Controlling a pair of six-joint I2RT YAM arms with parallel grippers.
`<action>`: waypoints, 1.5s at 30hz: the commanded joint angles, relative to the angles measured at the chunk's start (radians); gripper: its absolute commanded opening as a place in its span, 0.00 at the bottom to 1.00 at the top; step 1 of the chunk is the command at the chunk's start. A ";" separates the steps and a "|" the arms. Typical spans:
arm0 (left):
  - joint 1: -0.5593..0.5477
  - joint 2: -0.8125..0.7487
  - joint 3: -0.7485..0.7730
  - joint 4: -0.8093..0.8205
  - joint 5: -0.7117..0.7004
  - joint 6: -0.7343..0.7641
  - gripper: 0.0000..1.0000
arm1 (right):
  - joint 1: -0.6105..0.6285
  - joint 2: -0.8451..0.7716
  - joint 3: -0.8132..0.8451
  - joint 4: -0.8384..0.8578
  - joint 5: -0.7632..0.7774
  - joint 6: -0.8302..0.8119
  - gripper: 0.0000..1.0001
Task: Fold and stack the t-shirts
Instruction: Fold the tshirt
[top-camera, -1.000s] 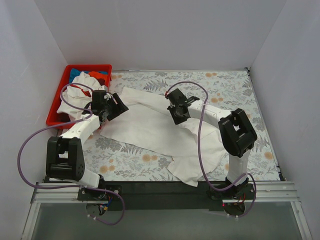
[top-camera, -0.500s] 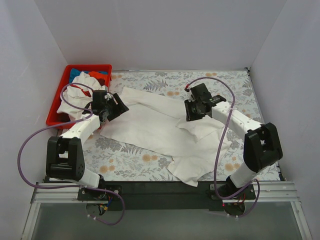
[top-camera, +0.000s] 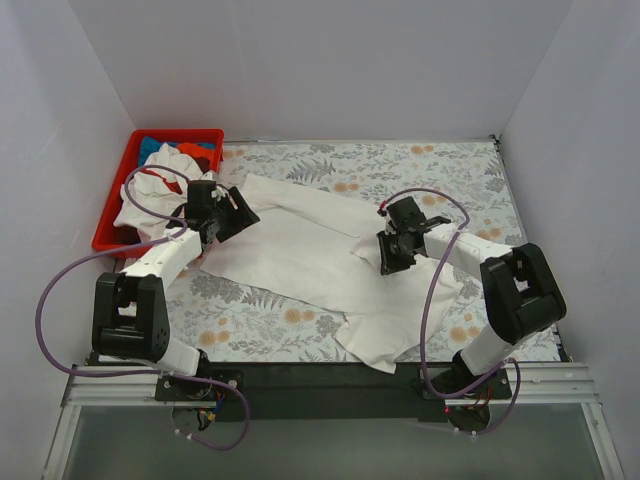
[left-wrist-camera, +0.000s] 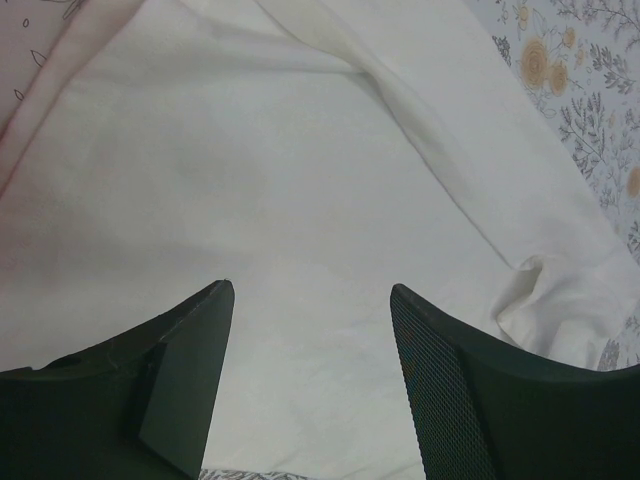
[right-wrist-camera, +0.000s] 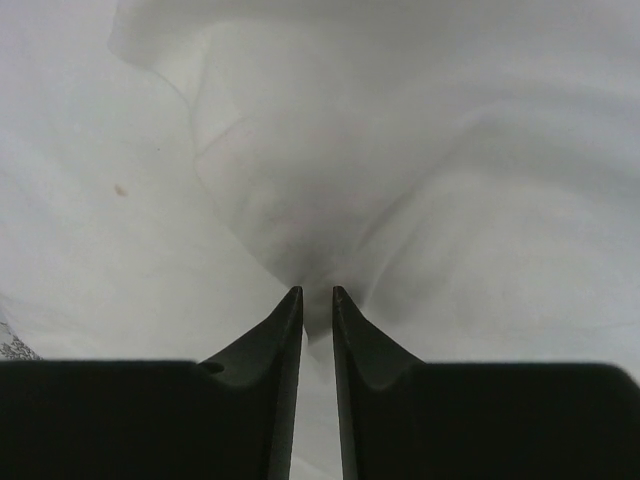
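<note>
You're early in the job: nothing is folded or stacked yet. The white shirt (top-camera: 300, 250) lies spread and rumpled across the middle of the table. Your right gripper (right-wrist-camera: 317, 295) is narrowed to a slit, pinching a ridge of cloth on the shirt's right side. Your left gripper (left-wrist-camera: 310, 290) stands wide over its far left corner, holding nothing. The bin (top-camera: 180, 133), far left, holds a heap awaiting folding: a red-trimmed shirt (top-camera: 150, 190), a blue shirt (top-camera: 155, 145) and an orange-red shirt (top-camera: 197, 158).
</note>
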 joint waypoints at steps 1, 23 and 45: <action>-0.008 0.000 0.035 -0.009 -0.015 0.018 0.63 | 0.003 -0.018 -0.021 0.057 -0.048 0.021 0.24; -0.025 -0.005 0.040 -0.016 -0.033 0.024 0.63 | -0.008 -0.093 -0.139 0.083 -0.137 0.049 0.24; -0.028 0.322 0.405 -0.024 -0.140 0.007 0.64 | -0.543 -0.140 -0.013 0.175 -0.126 0.173 0.39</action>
